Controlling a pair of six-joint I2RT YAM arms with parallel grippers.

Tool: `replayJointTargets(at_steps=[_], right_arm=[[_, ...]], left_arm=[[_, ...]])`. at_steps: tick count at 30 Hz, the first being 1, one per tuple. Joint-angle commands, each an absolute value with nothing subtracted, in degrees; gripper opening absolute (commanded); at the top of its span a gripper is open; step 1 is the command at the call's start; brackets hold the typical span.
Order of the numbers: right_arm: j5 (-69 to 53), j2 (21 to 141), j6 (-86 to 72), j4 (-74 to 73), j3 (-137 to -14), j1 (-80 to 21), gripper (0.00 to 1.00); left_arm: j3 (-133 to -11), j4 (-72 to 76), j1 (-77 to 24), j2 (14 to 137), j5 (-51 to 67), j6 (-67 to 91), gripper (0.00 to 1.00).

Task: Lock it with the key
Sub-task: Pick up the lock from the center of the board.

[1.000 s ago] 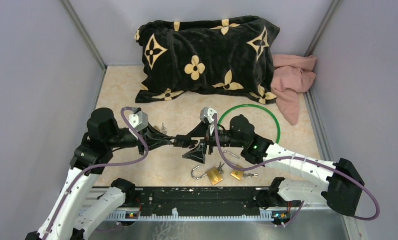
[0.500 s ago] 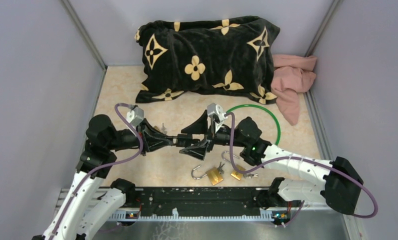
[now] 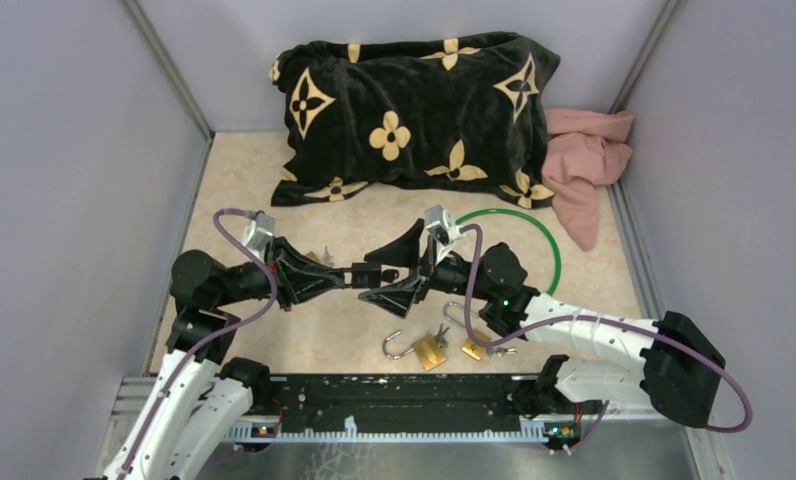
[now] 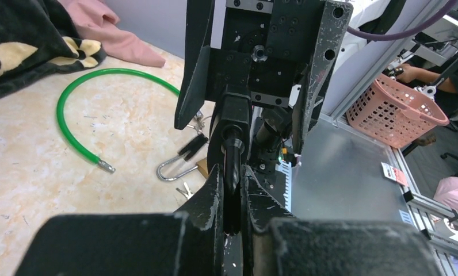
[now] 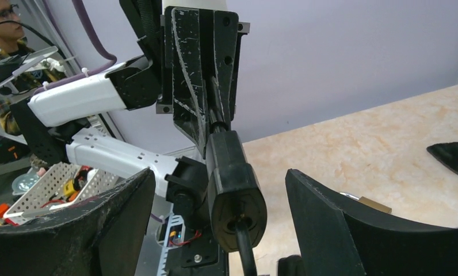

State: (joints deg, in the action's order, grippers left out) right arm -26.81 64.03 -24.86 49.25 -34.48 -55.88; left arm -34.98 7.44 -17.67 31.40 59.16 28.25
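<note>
While two brass padlocks (image 3: pixel 430 351) lie nearest on the surface (image 3: pixel 254 185), their keys (image 3: pixel 441 333) too small to sort out, the left tool (image 4: pixel 232 178) beyond is pinched on the thin shackle of a black lock barrel (image 5: pixel 233 192). The right tool (image 5: pixel 220 179) gapes around that barrel, untouching. A green cable (image 3: pixel 536 230) loops behind.

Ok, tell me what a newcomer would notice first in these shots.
The two arms meet nose to nose at mid-table: the left fingers are pinched shut on the shackle of a black lock barrel, with the right fingers spread wide on either side of it. Behind them a black pillow with gold flowers fills the far end. A green cable curves beside the right arm, and two brass padlocks lie near the front edge.
</note>
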Motion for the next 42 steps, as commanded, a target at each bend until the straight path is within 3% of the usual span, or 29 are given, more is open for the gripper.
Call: replayJointTargets(at_steps=[1,7,13,17,19,25,26,30,31,33,37,40,42], right_arm=[[-26.0,64.2,-24.3,51.0,-36.7,-56.4,0.83],[-27.1,66.2,-24.5,52.9,-38.1,-56.4,0.85],[-31.8,68.2,-24.6,52.8,-40.7,-56.7,0.71],[-32.5,67.9,-23.7,54.7,-39.7,-57.4,0.68],[-32.5,67.9,-23.4,53.9,-39.9,-57.4,0.60],[-31.5,68.1,-23.7,53.1,-40.0,-57.6,0.05],[-30.8,67.7,-23.9,53.6,-39.7,-57.6,0.00],[-27.5,65.0,-24.4,52.7,-38.9,-57.4,0.00],[-27.5,64.2,-24.4,51.6,-39.2,-57.3,0.00],[-28.0,62.3,-24.3,48.2,-40.0,-56.9,0.00],[-29.1,58.7,-22.9,41.3,-40.7,-55.7,0.00],[-30.1,57.0,-22.0,38.1,-41.1,-55.0,0.00],[-30.7,56.7,-21.3,36.3,-41.7,-54.9,0.00]], left_arm=[[-35.5,18.0,-16.9,29.6,59.8,32.6,0.00],[-35.0,18.4,-16.8,29.5,61.1,32.8,0.00],[-34.8,18.2,-16.8,28.9,61.2,32.3,0.00],[-35.0,17.8,-16.7,28.9,61.3,31.9,0.00],[-34.9,18.0,-16.8,28.9,61.3,32.1,0.00],[-34.9,18.4,-16.8,29.1,61.3,31.9,0.00],[-34.6,18.1,-16.8,29.0,61.2,31.8,0.00],[-33.5,14.0,-16.8,28.1,60.8,28.5,0.00],[-33.7,12.1,-16.8,27.8,60.2,26.8,0.03],[-34.5,7.8,-16.8,27.5,58.8,22.8,0.22],[-37.7,-3.3,-16.8,27.8,55.7,15.7,0.46],[-38.3,-5.3,-16.8,27.6,55.9,14.8,0.54],[-37.6,-3.6,-16.7,27.4,56.6,16.4,0.52]])
